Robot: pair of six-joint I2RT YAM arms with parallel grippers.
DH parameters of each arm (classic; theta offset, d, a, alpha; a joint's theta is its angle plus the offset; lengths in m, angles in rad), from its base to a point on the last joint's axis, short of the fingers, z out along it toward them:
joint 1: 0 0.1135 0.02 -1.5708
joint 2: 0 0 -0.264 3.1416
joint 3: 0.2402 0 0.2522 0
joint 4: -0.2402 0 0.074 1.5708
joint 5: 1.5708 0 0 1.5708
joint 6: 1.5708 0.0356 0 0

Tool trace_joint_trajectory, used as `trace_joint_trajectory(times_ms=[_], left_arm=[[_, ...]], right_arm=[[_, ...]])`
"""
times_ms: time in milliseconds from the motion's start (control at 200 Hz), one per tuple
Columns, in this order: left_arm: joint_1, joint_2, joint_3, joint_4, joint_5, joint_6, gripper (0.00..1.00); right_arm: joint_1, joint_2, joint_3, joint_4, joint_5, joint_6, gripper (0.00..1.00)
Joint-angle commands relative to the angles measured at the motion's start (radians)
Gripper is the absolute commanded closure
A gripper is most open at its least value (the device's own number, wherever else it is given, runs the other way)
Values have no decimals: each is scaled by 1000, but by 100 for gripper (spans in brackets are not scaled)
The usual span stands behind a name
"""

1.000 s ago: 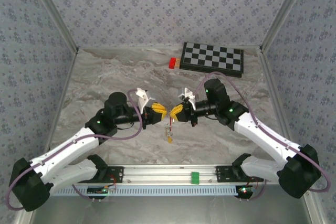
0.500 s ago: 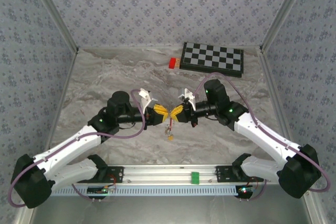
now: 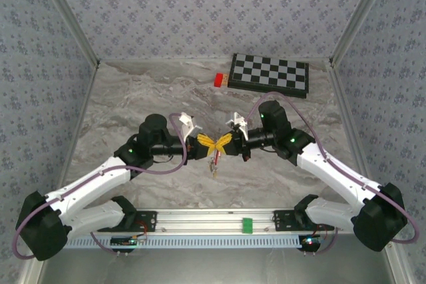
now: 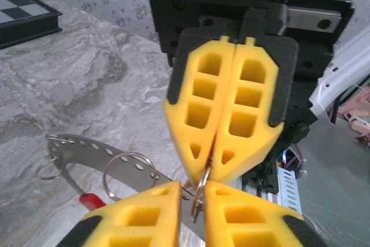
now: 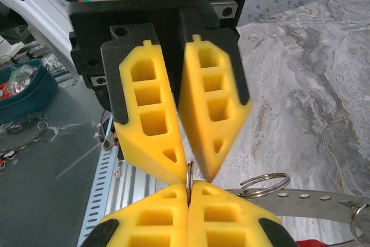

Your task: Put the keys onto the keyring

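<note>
My two grippers meet tip to tip over the middle of the table. My right gripper [image 3: 223, 142] [image 5: 188, 188] is shut on the keyring [image 5: 188, 173], a thin metal ring that stands edge-on out of its yellow pads. My left gripper [image 3: 206, 142] [image 4: 195, 188] faces it, its jaws a narrow gap apart, with the free edge of the keyring [image 4: 202, 184] between the tips and not clamped. A perforated metal strip [image 4: 115, 163] carrying more rings and a red piece [image 4: 91, 201] hangs off to the side. Below the tips a small key with orange on it [image 3: 213, 165] dangles above the table.
A folded chessboard [image 3: 269, 74] lies at the back right with a red block [image 3: 219, 80] at its left end. An aluminium rail [image 3: 200, 221] with a green clip [image 3: 247, 225] runs along the near edge. Patterned walls close in both sides.
My left gripper has moved right until its tips reach the right gripper's, and its jaws have narrowed around the ring. The dangling key has risen slightly. The right arm has held still.
</note>
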Motion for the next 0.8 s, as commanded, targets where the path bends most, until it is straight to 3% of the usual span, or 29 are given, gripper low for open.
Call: trace_joint_trajectory(times_ms=[0, 60, 210, 240, 290, 405, 795], left_arm=[[-5, 6, 48, 26, 19, 15, 91], [-9, 10, 53, 24, 21, 20, 100], [-12, 18, 52, 35, 19, 15, 100], [-12, 16, 48, 44, 12, 11, 100], [-12, 10, 39, 71, -2, 0, 100], [-13, -12, 3, 173, -44, -37, 100], [-33, -23, -41, 412, -154, -130, 100]], right_arm=[[18, 3, 10, 5, -54, -16, 100], [19, 2, 10, 2, -54, -20, 100], [19, -13, 5, 7, -16, -15, 100], [18, -19, 1, 14, -3, -9, 95], [14, -35, -12, 40, 24, 12, 79], [-6, -93, -68, 141, 65, 76, 73], [-86, -195, -225, 479, 120, 290, 72]])
